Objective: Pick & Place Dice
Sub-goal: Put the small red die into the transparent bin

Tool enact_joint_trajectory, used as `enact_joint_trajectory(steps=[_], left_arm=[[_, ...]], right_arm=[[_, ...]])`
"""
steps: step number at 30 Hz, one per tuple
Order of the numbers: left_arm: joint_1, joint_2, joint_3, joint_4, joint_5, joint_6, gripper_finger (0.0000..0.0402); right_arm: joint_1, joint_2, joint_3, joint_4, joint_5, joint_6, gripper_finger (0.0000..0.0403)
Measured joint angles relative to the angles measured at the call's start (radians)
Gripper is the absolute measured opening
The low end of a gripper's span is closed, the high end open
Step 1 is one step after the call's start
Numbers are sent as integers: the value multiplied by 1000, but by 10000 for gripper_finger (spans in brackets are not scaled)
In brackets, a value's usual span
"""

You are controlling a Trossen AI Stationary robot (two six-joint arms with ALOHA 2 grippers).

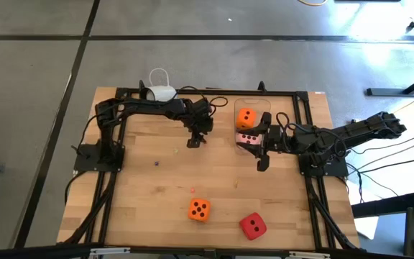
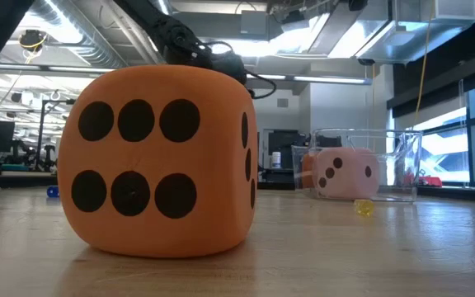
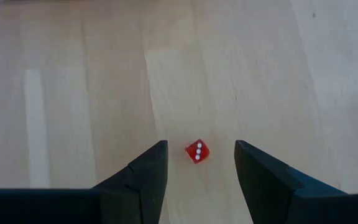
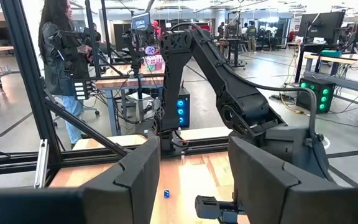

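Note:
One orange die [image 1: 199, 209] and the red die [image 1: 252, 225] rest on the table near its near edge; that orange die [image 2: 159, 161] fills the low view. The second orange die [image 1: 246, 117] sits in a clear box [image 1: 264, 108]. The pale pink die [image 1: 246, 139] [image 2: 345, 173] lies at the box's near side. My left gripper [image 1: 194, 142] [image 3: 201, 146] is open and points down at the table's middle; a tiny red die [image 3: 197, 151] shows between its fingers. My right gripper [image 1: 259, 150] [image 4: 194, 149] is open, level, pointing left, high above the table.
A white bucket sits at the far edge. A black frame [image 1: 293, 92] rims the table. Tiny dice lie about: blue [image 1: 156, 163] [image 4: 166, 193], yellow [image 2: 363, 208]. A person [image 4: 64, 62] stands beyond the table. Bare wood [image 1: 142, 201] lies near-left.

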Motion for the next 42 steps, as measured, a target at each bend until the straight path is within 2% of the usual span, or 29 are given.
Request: enact_joint_trajectory(steps=[9, 23, 42], left_arm=[[-2, 20, 17, -29, 0, 86, 180], [-9, 88, 16, -8, -18, 81, 180], [-22, 96, 16, 7, -14, 33, 180]], right_arm=[[0, 0, 0, 1, 0, 1, 190], [0, 0, 0, 0, 0, 3, 190], [0, 0, 0, -1, -1, 2, 190]])
